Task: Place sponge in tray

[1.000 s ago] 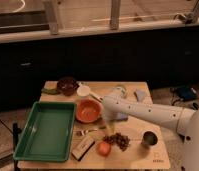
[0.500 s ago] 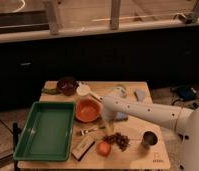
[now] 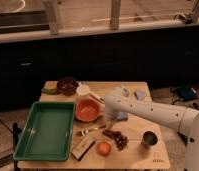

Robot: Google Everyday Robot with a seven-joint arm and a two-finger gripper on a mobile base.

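1. The large bright green plastic tray (image 3: 45, 132) lies left of the round orange bowl (image 3: 87, 109) and holds nothing, so the delivery is not yet made.
2. My hand (image 3: 111, 120) hangs just right of the bowl, low over the wooden counter (image 3: 128, 157). I cannot tell whether it is released or clenched.
3. The small flat blue-grey sponge (image 3: 122, 116) lies on the counter right of the bowl, just beside my hand.
4. Almost nothing has shifted in the last second, so I judge the grasp is still ahead.

No words or nos. can be read. Small dark mark (image 3: 157, 161) on table (image 3: 134, 158), front-right corner, maybe a printed label, but too tiny and fuzzy to make out any letters.
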